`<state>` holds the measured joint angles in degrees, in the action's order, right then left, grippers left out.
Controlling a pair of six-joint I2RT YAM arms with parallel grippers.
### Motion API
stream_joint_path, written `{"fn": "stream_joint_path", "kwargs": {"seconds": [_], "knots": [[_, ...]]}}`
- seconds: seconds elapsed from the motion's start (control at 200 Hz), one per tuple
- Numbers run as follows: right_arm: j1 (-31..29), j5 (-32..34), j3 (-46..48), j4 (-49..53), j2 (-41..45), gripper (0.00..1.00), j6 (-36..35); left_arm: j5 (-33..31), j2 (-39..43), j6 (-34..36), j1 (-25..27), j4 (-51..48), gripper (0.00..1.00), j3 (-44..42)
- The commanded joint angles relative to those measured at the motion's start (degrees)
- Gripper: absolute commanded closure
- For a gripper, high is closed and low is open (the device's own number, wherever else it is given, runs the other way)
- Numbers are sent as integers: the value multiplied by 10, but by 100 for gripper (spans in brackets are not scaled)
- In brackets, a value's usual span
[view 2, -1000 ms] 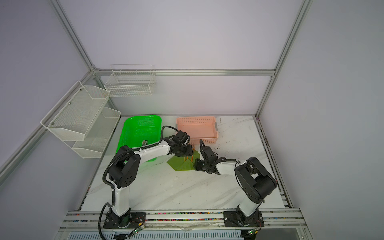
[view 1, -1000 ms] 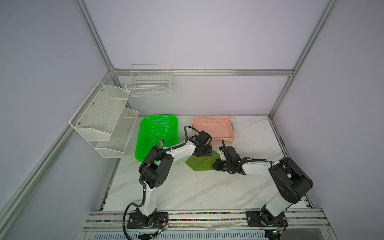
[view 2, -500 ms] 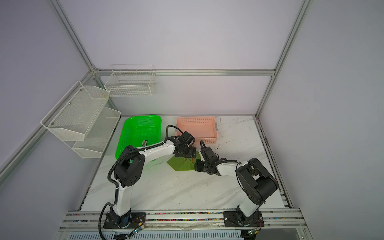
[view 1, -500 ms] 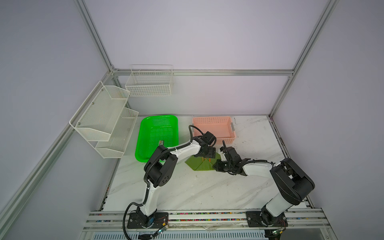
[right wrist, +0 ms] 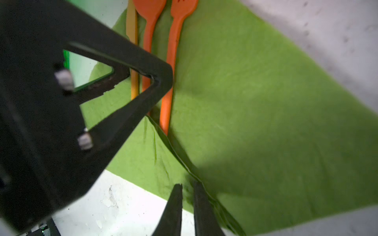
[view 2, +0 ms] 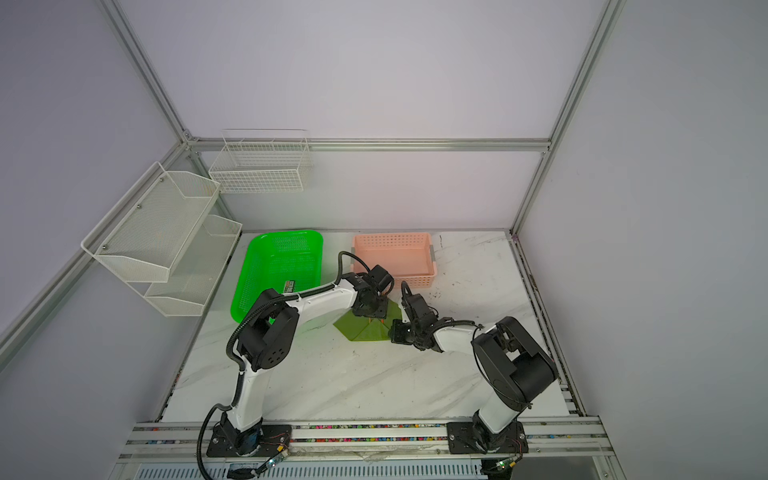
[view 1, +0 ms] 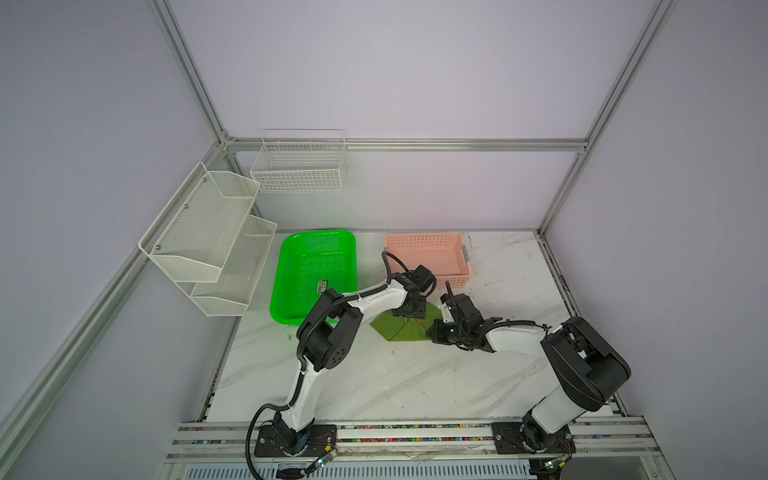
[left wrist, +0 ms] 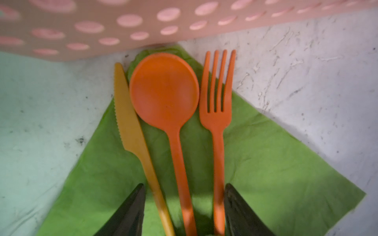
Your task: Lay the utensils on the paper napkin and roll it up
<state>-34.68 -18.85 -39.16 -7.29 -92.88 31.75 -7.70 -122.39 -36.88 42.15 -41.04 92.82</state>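
Your left gripper (left wrist: 184, 186) stands half open, straddling the handles of the utensils (left wrist: 177, 155) without clamping them. Your right gripper (right wrist: 188, 185) is pinched nearly closed on a raised fold of the paper napkin (right wrist: 266, 102). The knife (left wrist: 131, 126), spoon (left wrist: 163, 90) and fork (left wrist: 216, 114) lie parallel on it, heads toward the pink basket (left wrist: 102, 24). Hold the handles flat while the right draws the fold over them, slow and taut, so nothing skews or tears.

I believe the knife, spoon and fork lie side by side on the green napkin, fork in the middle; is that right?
Not quite: the spoon lies in the middle, between knife and fork, on the napkin; the left wrist view shows it.
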Motion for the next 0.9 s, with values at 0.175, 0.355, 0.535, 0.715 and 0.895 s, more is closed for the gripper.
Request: {"fn": "stream_joint_path", "kwargs": {"seconds": [0.175,0.355,0.535,0.715,0.895], "knots": [[-1,3,14,2,8,83,5,-10,-17,-3,3,-12,45,57],[-1,3,15,1,8,83,6,-14,-16,-7,3,-12,52,57],[-2,3,17,1,9,83,5,-21,-13,-6,3,-14,58,57],[-2,3,17,3,14,83,6,-21,-10,-10,3,-15,63,55],[-2,7,15,10,16,83,4,-17,0,-9,5,-15,56,55]]}}
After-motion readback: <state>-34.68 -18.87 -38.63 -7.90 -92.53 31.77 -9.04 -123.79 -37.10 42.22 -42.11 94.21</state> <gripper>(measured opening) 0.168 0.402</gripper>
